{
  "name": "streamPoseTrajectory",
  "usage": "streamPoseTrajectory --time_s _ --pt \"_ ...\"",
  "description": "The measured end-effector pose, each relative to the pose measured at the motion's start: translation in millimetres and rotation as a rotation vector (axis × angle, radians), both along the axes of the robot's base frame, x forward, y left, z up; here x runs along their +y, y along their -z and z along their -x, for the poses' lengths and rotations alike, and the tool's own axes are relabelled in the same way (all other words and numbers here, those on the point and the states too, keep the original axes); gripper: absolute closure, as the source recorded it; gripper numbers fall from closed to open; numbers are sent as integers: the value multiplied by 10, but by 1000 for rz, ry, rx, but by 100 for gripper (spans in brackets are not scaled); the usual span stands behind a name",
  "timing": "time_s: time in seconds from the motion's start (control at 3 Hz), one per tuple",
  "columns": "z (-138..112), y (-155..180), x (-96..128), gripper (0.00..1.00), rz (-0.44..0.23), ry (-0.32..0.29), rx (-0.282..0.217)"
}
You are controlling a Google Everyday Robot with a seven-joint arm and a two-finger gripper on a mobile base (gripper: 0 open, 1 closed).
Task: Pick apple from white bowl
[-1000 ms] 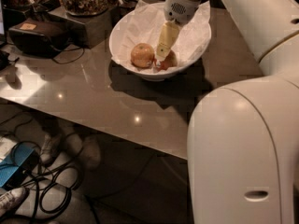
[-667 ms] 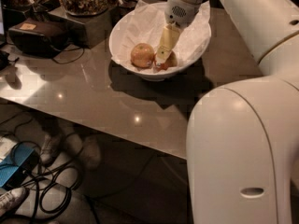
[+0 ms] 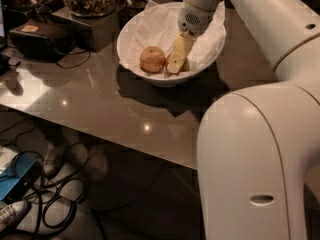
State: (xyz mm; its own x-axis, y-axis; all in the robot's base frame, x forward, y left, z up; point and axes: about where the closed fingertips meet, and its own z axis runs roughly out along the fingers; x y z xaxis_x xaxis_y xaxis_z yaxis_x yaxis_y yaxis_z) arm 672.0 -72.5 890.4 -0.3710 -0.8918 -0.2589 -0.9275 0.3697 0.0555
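Claw hangs in white bowl at apple beside paler apple.

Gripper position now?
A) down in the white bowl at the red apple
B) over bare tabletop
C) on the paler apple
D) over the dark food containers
A: the gripper reaches down inside the white bowl, at the apple, beside the paler apple.

yellow-orange apple; dark food containers at table back; black case left; cables on floor

Matt end effector inside paper-lined bowl
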Motion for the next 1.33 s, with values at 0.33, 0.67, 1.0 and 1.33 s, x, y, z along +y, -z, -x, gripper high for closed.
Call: streamPoseTrajectory --time_s 0.33,0.67,1.0,1.33 --pt "34 106 -4 20 -1 -2 30" --pt "104 203 6 23 -4 -9 61" --pt "163 284 16 28 -3 -16 84" --pt "61 305 67 47 -17 -7 52"
